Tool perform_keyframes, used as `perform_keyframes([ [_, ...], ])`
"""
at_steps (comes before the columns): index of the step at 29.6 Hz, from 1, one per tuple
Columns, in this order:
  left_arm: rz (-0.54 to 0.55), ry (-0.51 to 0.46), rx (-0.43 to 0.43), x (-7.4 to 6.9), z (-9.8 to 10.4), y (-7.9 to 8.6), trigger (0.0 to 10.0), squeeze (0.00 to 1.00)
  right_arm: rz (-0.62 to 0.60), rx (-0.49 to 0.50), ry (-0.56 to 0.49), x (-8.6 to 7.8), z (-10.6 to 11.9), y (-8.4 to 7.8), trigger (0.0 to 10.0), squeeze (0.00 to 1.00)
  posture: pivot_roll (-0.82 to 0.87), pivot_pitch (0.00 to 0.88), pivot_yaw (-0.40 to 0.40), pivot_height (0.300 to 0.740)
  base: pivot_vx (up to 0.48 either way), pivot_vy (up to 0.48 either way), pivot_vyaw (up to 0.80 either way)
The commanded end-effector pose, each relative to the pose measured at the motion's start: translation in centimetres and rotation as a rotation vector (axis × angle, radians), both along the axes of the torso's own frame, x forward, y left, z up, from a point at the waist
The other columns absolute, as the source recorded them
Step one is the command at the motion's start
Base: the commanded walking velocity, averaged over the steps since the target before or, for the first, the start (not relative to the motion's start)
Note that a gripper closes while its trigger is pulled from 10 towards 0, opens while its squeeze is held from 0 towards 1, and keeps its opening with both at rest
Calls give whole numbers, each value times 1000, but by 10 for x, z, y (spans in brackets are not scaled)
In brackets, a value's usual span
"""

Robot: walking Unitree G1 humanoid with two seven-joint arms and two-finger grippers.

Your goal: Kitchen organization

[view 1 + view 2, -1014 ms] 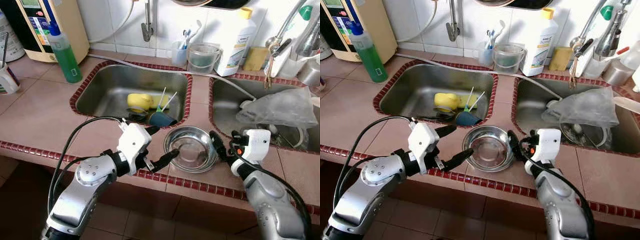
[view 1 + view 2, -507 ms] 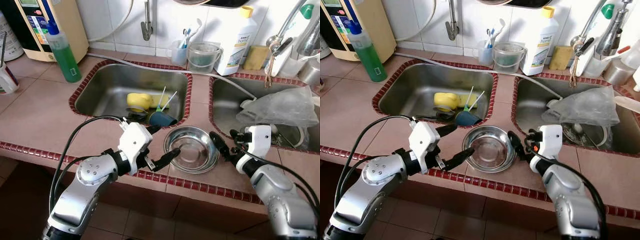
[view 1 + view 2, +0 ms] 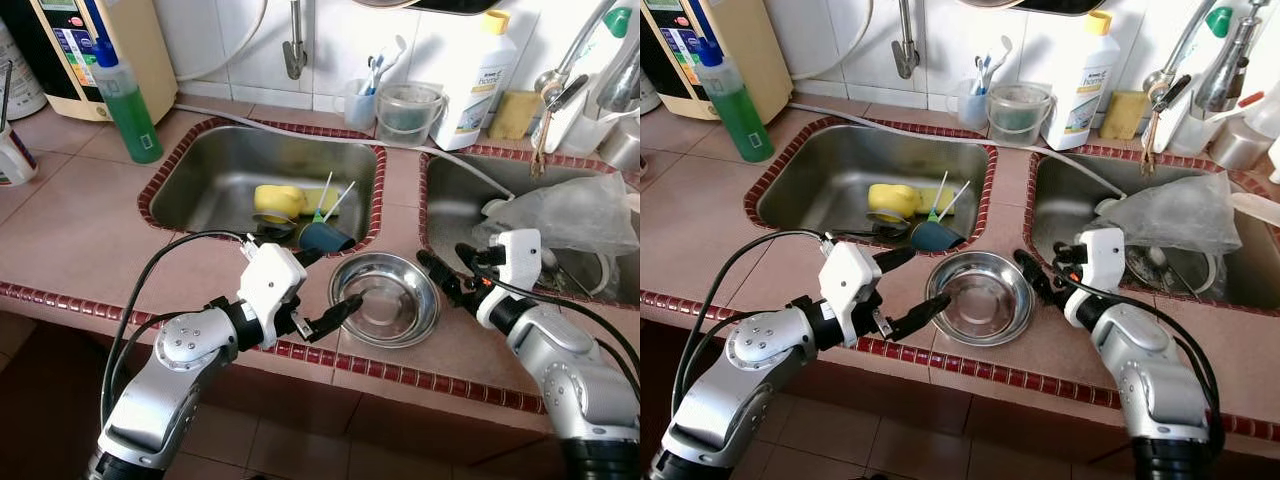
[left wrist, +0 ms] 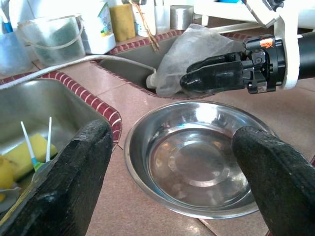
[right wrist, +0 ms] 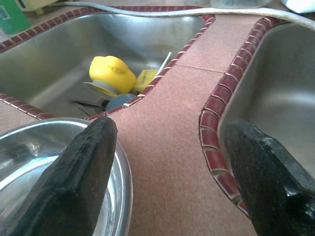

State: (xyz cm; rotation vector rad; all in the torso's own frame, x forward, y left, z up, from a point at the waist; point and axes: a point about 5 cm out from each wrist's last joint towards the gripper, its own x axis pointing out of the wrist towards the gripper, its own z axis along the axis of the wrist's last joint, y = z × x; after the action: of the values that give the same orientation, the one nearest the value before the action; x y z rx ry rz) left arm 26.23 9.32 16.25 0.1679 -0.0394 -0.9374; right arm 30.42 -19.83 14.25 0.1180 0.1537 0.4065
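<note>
Steel bowl [image 3: 384, 298] sits on near counter [image 3: 80, 225]; left gripper [image 3: 325, 283] spread at its left rim; right gripper [image 3: 445, 278] spread just right.

steel bowl [image 3: 385, 298] | shiny, empty, upright | on tiled counter [image 3: 70, 225] btw 2 sinks, nr front edge

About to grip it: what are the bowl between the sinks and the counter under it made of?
The bowl looks like polished stainless steel: a mirror-like, reflective inside. The counter looks like matte pinkish ceramic tile with grout lines and a glossy dark-red brick-like edging.
</note>
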Motion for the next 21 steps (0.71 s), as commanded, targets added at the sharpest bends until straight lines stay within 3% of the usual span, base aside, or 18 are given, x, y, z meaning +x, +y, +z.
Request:
perform_keyframes([
  [1,-2,-13,5,-1,3,-1,10000,0,23,-5,24,1,-2,1,10000,0,-55,126,-8,740,0,0,0],
  [21,10,-3,-1,-5,1,-1,10000,0,222,-14,114,5,-18,26,10000,0,-40,130,-32,740,0,0,0],
])
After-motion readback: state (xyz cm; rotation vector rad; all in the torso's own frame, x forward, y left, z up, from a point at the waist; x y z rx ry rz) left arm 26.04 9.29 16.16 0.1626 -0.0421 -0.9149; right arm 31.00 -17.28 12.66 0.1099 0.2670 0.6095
